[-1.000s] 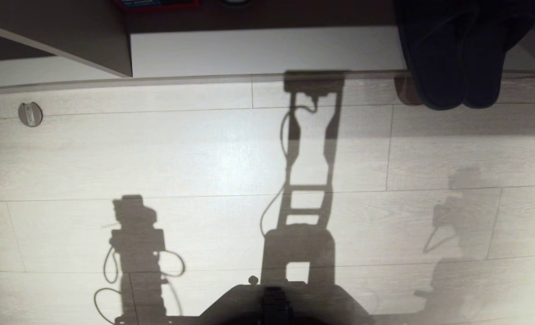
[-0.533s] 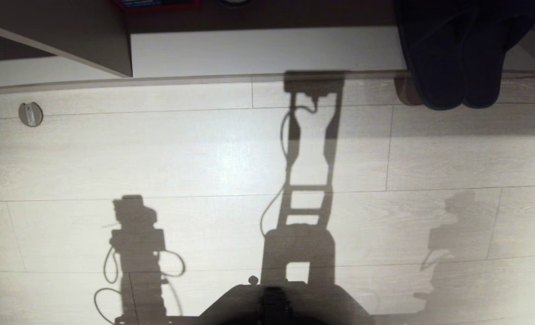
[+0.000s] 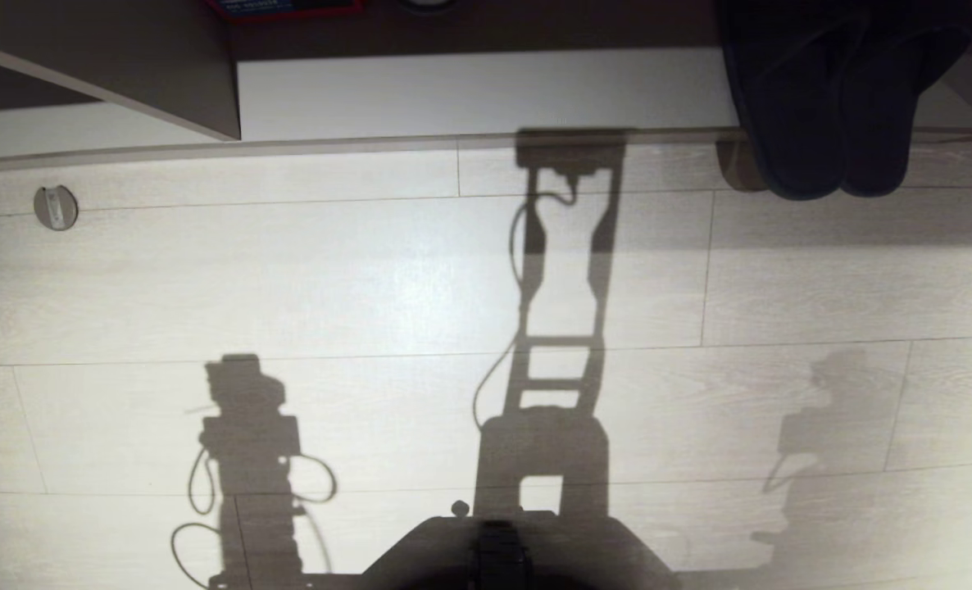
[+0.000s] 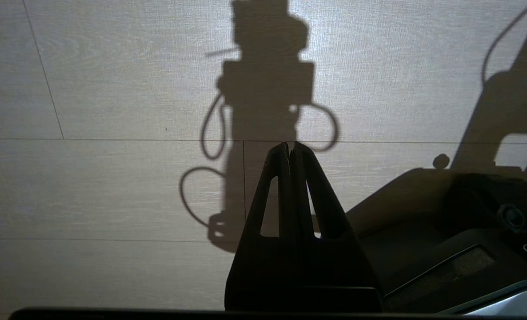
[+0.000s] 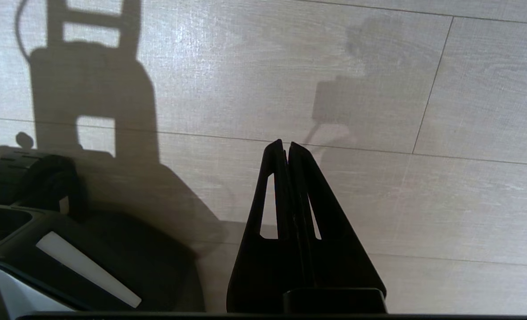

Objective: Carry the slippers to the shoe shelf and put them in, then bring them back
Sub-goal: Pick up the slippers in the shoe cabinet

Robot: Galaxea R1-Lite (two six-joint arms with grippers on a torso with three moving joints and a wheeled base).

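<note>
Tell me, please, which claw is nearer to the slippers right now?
Right, judging by shadows. The slippers sit at the shoe shelf on the robot's right. The right claw hangs over bare floor on that side; the left claw hangs opposite.

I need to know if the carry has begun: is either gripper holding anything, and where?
Nothing is held: left gripper and right gripper are shut empty over bare floor.

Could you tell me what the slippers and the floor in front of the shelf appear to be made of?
The slippers: probably soft fabric or felt, black and matte, with no shine. The floor: pale wood-look planks, perhaps laminate, showing grain, straight seams and a soft sheen.
</note>
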